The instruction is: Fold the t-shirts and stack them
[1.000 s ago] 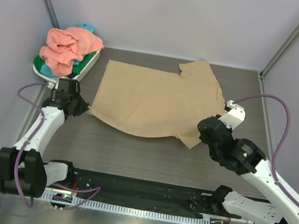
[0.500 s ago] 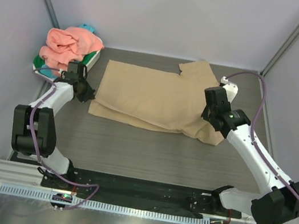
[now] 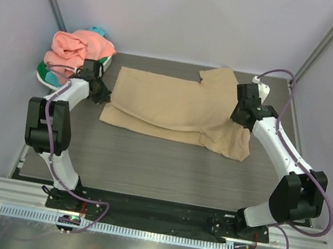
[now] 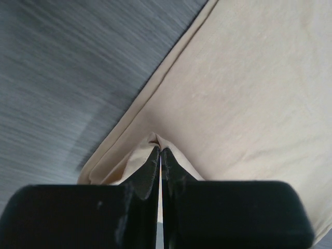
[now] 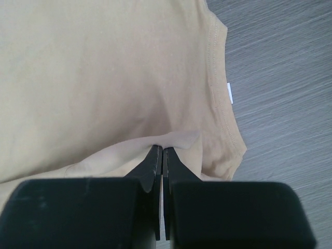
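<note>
Tan t-shirt [image 3: 176, 104] laid flat on the worktop [image 3: 147, 160], mid-fold. Left fingers [image 4: 148, 176] and right fingers [image 5: 150, 171] are each pinched tight on its near edge, doubling that edge over the body. First fold incomplete. Salmon pink t-shirt [image 3: 76, 50] and others lie bunched in the basket [image 3: 102, 69]; no stack begun.

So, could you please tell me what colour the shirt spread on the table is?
Plain tan; the t-shirt shows best in the top view.
</note>
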`<state>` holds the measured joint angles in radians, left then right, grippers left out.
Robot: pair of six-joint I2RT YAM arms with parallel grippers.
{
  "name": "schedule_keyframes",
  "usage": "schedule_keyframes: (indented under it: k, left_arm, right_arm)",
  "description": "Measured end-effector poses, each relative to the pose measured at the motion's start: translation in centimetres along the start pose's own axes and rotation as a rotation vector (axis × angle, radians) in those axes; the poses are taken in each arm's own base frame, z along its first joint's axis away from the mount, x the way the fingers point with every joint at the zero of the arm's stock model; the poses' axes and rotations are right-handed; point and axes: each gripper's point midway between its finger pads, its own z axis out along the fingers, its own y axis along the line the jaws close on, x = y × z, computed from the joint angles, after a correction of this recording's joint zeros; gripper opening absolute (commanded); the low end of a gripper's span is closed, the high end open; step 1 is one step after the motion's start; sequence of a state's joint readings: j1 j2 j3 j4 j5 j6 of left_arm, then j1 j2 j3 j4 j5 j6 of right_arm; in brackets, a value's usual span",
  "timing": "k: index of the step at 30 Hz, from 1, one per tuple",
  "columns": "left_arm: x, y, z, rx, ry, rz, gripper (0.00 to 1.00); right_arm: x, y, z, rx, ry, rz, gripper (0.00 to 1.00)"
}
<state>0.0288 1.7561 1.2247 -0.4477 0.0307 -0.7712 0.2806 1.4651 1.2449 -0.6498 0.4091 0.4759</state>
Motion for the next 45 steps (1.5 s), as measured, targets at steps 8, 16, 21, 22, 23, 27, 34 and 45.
schedule_keyframes:
  k: [8,16,21,22,23,27,34,45]
  left_arm:
    - [-0.2,-0.8,2.8,-0.034,0.042,0.039,0.0]
    - [-2.4,-2.2,3.7,-0.055,0.046,0.07,0.6]
    - [-1.1,-1.2,-0.7,-0.023,0.011,0.058,0.65]
    - [-0.4,-0.6,-1.8,-0.019,0.006,0.056,0.65]
    - [0.3,-0.1,-2.8,-0.012,0.001,0.053,0.65]
    - [3.3,2.1,-4.9,0.032,-0.02,0.025,0.66]
    - [8.8,6.4,-1.8,-0.016,0.087,-0.018,0.63]
    - [7.7,5.0,-0.5,0.064,0.038,-0.042,0.6]
  right_arm:
    - [0.5,-0.7,3.0,0.036,0.065,0.012,0.01]
    - [-3.3,0.8,9.6,0.007,0.112,0.043,0.95]
    - [-3.5,-2.7,10.7,0.031,0.128,0.122,0.97]
    - [-2.5,-3.8,9.9,0.034,0.132,0.149,0.96]
    - [-1.2,-4.8,8.9,0.036,0.137,0.172,0.95]
    - [4.7,-6.7,3.0,-0.012,0.166,0.26,0.91]
    - [11.4,-6.4,2.5,-0.095,0.262,0.329,0.83]
    - [14.5,-7.0,5.6,-0.091,0.335,0.395,0.67]
